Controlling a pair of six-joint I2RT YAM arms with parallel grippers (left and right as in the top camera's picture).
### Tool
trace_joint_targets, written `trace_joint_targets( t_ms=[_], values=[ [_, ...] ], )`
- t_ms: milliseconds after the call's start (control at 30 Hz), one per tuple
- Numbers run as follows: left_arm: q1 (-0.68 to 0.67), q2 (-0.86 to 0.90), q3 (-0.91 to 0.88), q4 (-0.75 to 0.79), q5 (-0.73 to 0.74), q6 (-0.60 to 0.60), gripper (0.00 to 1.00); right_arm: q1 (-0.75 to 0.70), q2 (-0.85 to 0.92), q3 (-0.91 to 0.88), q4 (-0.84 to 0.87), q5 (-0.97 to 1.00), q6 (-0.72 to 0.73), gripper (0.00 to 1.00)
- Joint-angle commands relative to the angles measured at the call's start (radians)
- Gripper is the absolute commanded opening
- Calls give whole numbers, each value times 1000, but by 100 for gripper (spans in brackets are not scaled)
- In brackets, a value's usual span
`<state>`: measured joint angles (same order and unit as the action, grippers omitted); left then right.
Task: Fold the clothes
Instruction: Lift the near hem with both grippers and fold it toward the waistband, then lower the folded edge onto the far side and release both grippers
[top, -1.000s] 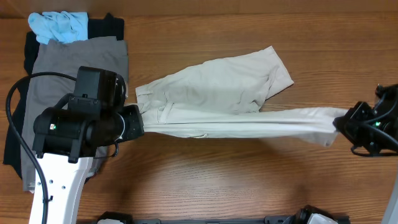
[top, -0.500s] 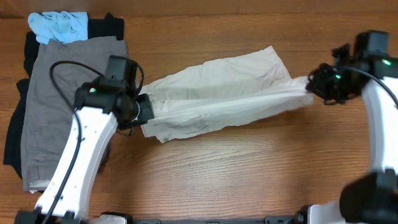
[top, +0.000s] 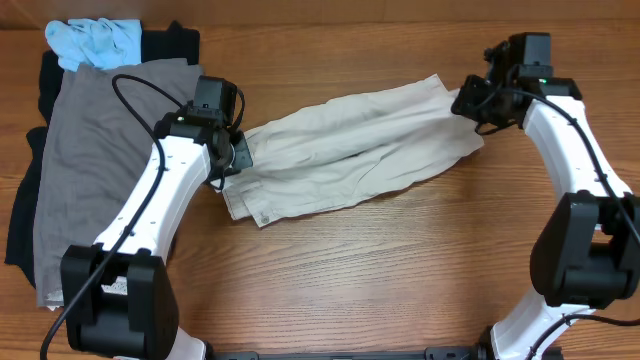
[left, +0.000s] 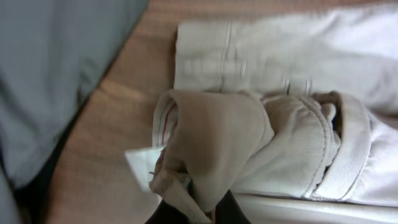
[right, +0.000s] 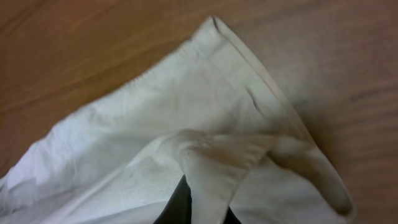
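Trousers (top: 350, 150), cream-beige, lie mid-bench (top: 400, 290), one leg laid lengthwise over the other. Left claw (top: 236, 156) is pinched tight on a bunched waistband fold. Right claw (top: 472, 102) is pinched tight on the hem end, upper right. Grey garment (top: 90, 150), black piece (top: 170, 42) and light-blue piece (top: 95, 42) are piled far left, near the waistband.

Judgement: lengthwise fold nearly laid. To finish well, lower both ends together, match edge over edge, hold light tension so no wrinkle sets, then release.
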<state>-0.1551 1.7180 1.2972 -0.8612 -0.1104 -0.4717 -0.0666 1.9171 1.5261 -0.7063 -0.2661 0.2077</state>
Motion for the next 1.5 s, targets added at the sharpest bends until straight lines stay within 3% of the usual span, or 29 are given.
trace_joint_targets(
  t_ms=[0, 100, 200, 233, 267, 333, 367, 567, 733, 933, 1067, 1200, 1233, 1267, 1300, 1333, 1367, 1400, 1467],
  values=[
    [26, 14, -8, 49, -124, -8, 4, 7, 24, 34, 61, 93, 16, 4],
    [26, 14, -8, 119, -154, -8, 6, 22, 39, 34, 112, 120, 32, 4],
    [26, 14, -8, 191, -190, -7, 35, 32, 56, 34, 164, 120, 32, 6],
    [26, 14, -8, 214, -206, -7, 38, 34, 61, 34, 181, 120, 32, 14],
    [26, 14, -8, 237, -225, -7, 43, 35, 68, 34, 200, 119, 32, 28],
    [28, 14, -8, 287, -254, -4, 63, 35, 76, 34, 220, 115, 32, 82],
    [30, 14, -7, 308, -255, -3, 70, 35, 77, 34, 224, 115, 32, 100],
    [54, 14, 56, 296, -126, 39, 100, 27, 49, 34, 189, 54, 31, 100],
    [58, 14, 151, 157, -9, 85, 100, 25, -24, 34, 108, 39, 27, 100],
    [58, 18, 183, 60, 210, 238, 100, 29, -63, 34, -20, -16, -50, 100],
    [58, 49, 183, 7, 234, 241, 100, 43, -48, 33, -104, -18, -124, 98],
    [56, 113, 183, 3, 235, 240, 100, 90, -41, 33, -94, -50, -180, 77],
    [55, 132, 183, 4, 235, 240, 100, 106, -40, 33, -82, -45, -183, 67],
    [55, 153, 183, 4, 235, 240, 100, 123, -34, 33, -65, -38, -182, 45],
    [55, 168, 183, 4, 235, 240, 95, 138, -27, 33, -48, -30, -181, 29],
    [55, 188, 183, 6, 235, 240, 83, 153, -15, 33, -28, -16, -166, 16],
    [55, 200, 183, 9, 235, 240, 78, 162, -3, 33, -13, -1, -147, 8],
    [55, 216, 183, 13, 235, 240, 69, 170, 12, 33, 0, 10, -126, 5],
    [55, 243, 183, 20, 233, 240, 33, 178, 44, 33, 15, 22, -94, 4]
  ],
)
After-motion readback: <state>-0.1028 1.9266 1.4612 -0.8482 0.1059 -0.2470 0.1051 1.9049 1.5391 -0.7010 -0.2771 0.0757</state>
